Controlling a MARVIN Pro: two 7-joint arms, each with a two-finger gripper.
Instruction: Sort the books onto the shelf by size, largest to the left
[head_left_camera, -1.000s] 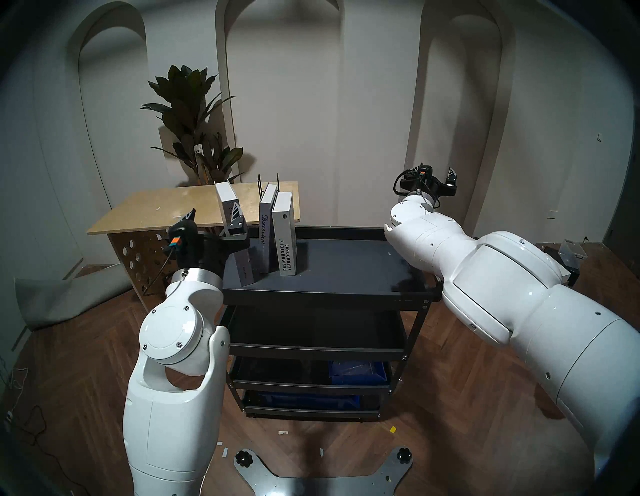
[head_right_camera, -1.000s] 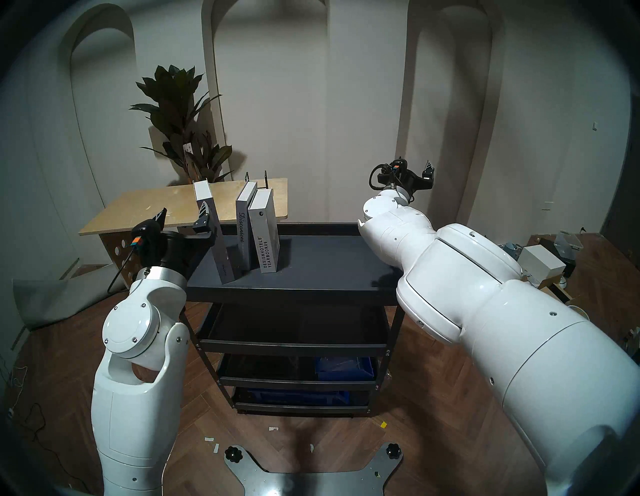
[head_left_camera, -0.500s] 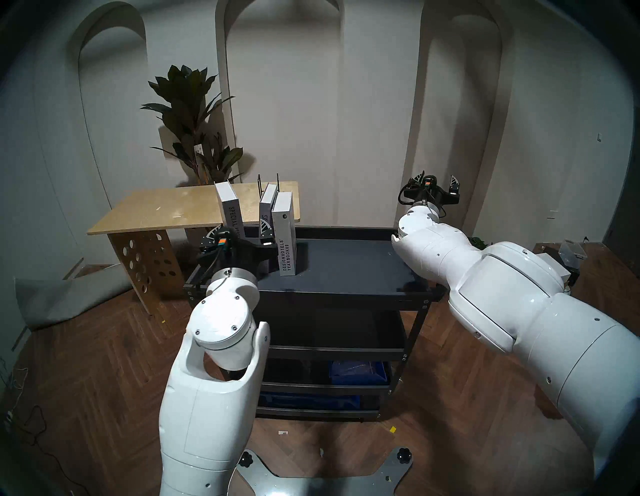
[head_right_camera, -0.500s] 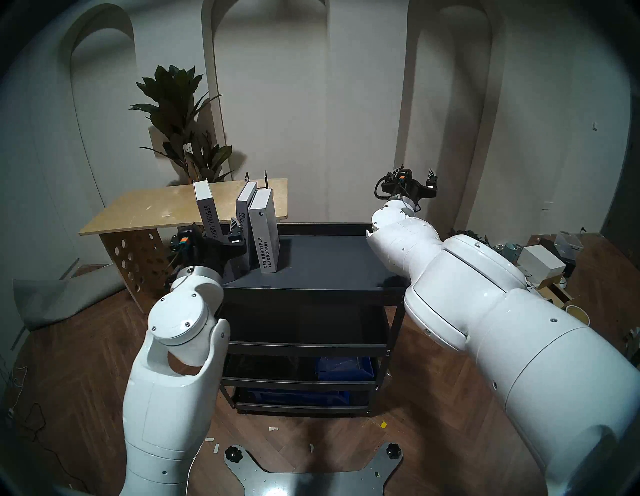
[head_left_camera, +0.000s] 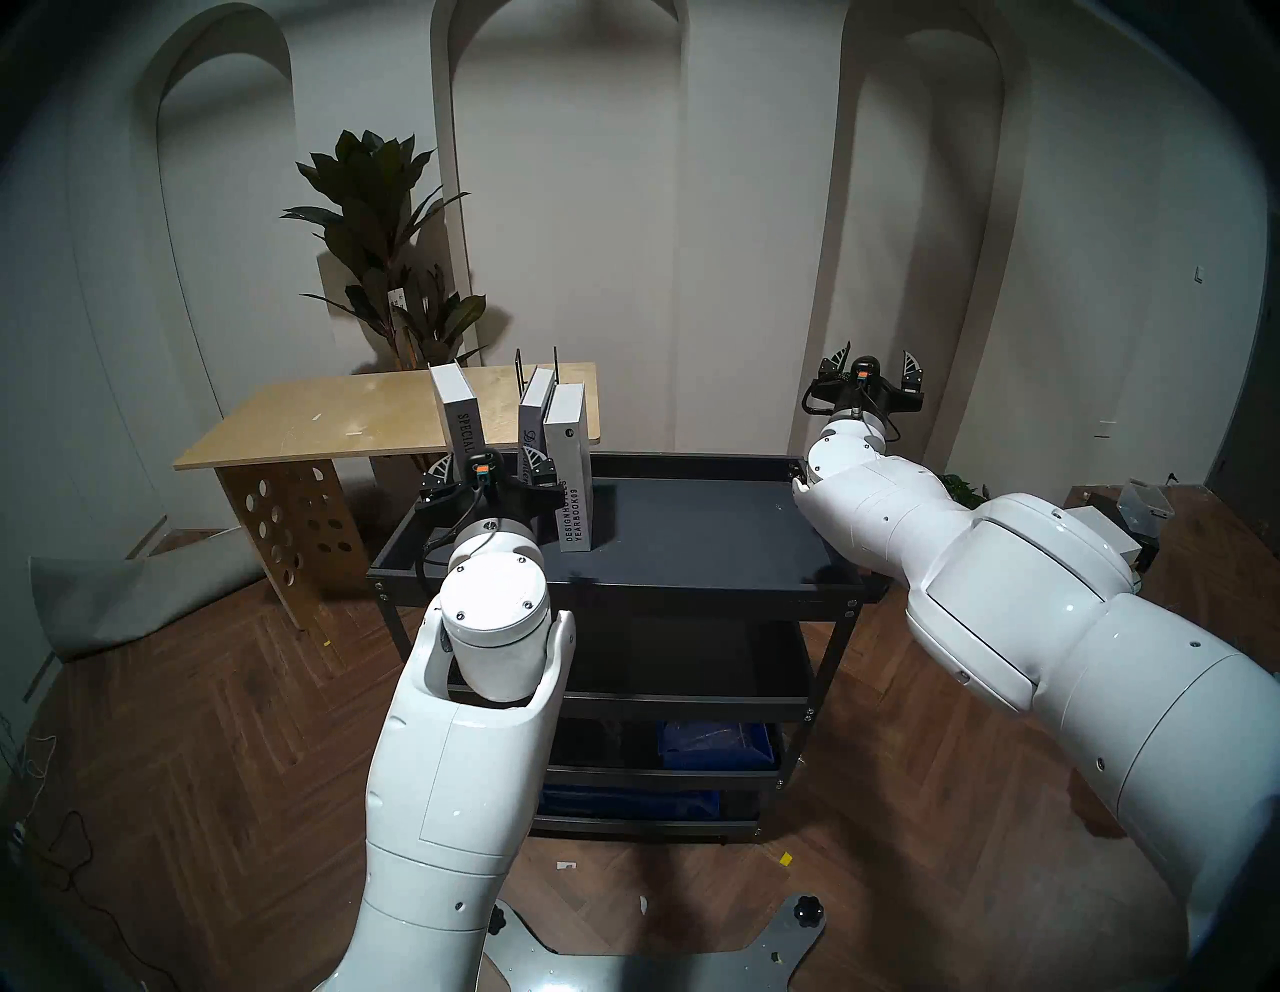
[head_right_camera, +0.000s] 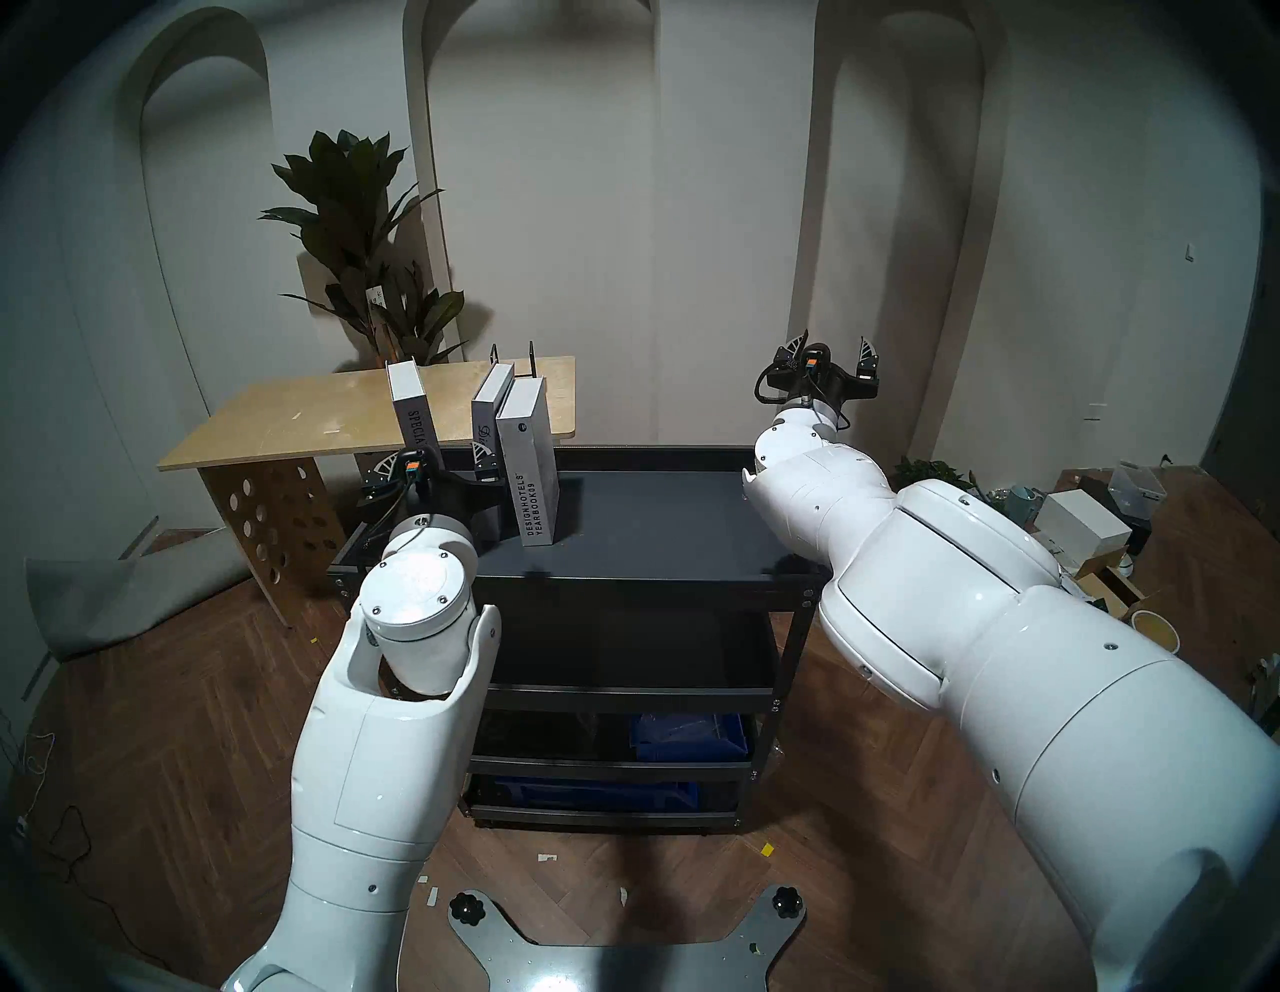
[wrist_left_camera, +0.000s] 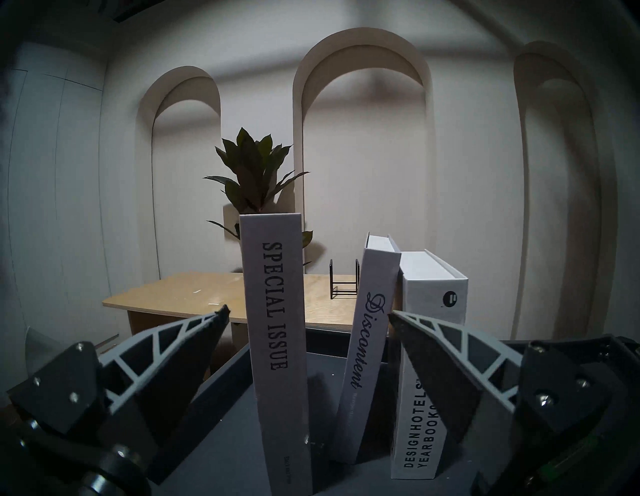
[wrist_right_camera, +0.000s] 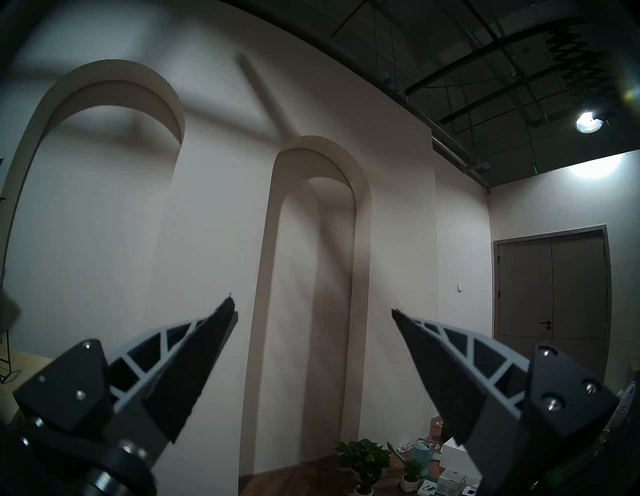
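The books stood spine-out on the shelf (head_left_camera: 692, 526), a wide, shallow tray of dark-grey metal with a raised rim atop a black multi-tier cart; all three were grey hardbacks with matte covers and white page edges. The "SPECIAL ISSUE" book (wrist_left_camera: 275, 332), tallest and slab-like, stood at the left, apart from the others and nearly upright; the thin "Discontent" book (wrist_left_camera: 369, 332) leaned to the right, its top resting against the thick, blocky "DESIGNHOTELS YEARBOOK09" book (wrist_left_camera: 433, 304), which stood square and upright at the right of the row.

The left gripper (wrist_left_camera: 308, 315) hovered just in front of the spines with its jaws spread wide and nothing held; its fingers (wrist_left_camera: 180, 350) were wedge-shaped, with pale grey trussed backs and dark, rough-looking pads; seen from the wrist, they framed the "SPECIAL ISSUE" and "Discontent" spines between them, the right finger overlapping the "DESIGNHOTELS YEARBOOK09" spine; whether any pad touched a cover I could not tell. The right gripper (head_left_camera: 874, 366) was raised beyond the shelf's far right corner, well apart from the books, likewise wide open and empty, facing the pale wall.

Behind the shelf stood a light plywood table (head_left_camera: 332, 422) with round holes cut in its side panel; a small black wire rack (wrist_left_camera: 343, 284) sat on it, and a dark, broad-leaved plant (head_left_camera: 388, 242) rose beyond.
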